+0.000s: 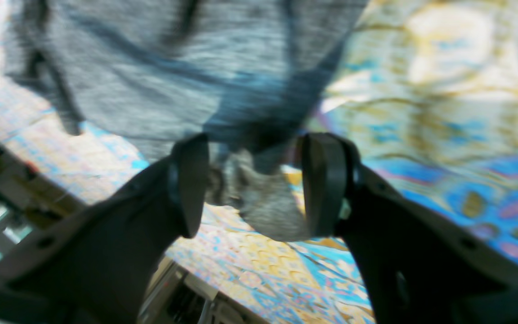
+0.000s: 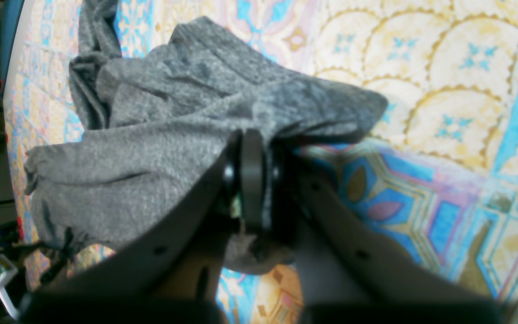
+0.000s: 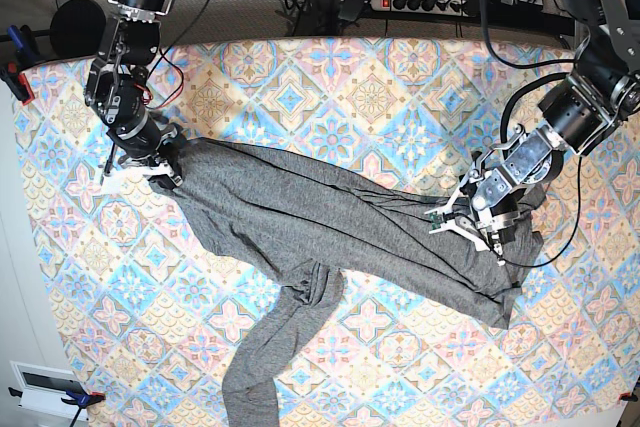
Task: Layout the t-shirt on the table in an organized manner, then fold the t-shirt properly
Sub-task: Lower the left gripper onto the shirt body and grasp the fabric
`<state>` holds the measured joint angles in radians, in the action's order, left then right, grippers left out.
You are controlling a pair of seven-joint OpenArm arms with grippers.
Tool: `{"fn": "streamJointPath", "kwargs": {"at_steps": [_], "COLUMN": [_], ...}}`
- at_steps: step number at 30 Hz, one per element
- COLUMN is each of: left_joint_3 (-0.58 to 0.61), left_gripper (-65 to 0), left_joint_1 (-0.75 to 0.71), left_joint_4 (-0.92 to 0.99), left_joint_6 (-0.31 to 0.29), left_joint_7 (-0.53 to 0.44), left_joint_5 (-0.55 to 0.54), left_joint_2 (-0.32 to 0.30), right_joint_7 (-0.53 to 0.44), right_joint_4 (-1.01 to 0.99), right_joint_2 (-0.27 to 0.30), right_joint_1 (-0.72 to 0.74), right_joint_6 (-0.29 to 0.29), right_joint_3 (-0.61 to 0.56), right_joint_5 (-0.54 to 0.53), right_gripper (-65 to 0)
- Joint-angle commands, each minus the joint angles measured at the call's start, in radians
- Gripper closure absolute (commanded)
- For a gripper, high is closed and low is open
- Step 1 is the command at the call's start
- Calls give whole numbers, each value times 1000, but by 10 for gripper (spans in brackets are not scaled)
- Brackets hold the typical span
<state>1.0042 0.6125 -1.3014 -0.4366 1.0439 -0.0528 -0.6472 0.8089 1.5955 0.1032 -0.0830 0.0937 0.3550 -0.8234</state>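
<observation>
Right now we have the t-shirt [image 3: 330,222] stretched slantwise across the table [image 3: 300,77], one sleeve trailing to its near edge. Our right gripper [image 2: 252,180] is clamped on cloth toward the far left corner; our left gripper [image 1: 252,184] stands wide, fabric below its jaws, near the right edge. We should lower and close the left before pulling taut.
</observation>
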Motion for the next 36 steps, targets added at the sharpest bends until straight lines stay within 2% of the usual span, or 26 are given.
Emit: {"fn": "streamJointPath", "kwargs": {"at_steps": [1,8,22,27,36], "left_joint_3": [-12,-15,-20,-94,-94], "left_gripper": [-327,-327,-326,-326,-326], "left_joint_1": [30,31,40,51,28], "left_joint_4": [13,44,42,41,41], "left_joint_6": [6,8,8,8,8], "left_joint_7": [2,-35,-37,-37,-38], "left_joint_5": [18,83,75,72,77], "left_joint_2": [-9,5,5,5,11], "right_joint_7": [-13,-13,-13,-13,-13], "right_joint_4": [16,16,16,16,16], "right_joint_2": [13,13,13,13,13], "right_joint_1": [15,13,13,13,18], "right_joint_6": [-10,-10,-10,-10,-10], "right_joint_3": [2,2,2,2,2], "right_joint_5": [-15,-15,-15,-15,-15], "right_gripper": [0,0,0,0,0]}}
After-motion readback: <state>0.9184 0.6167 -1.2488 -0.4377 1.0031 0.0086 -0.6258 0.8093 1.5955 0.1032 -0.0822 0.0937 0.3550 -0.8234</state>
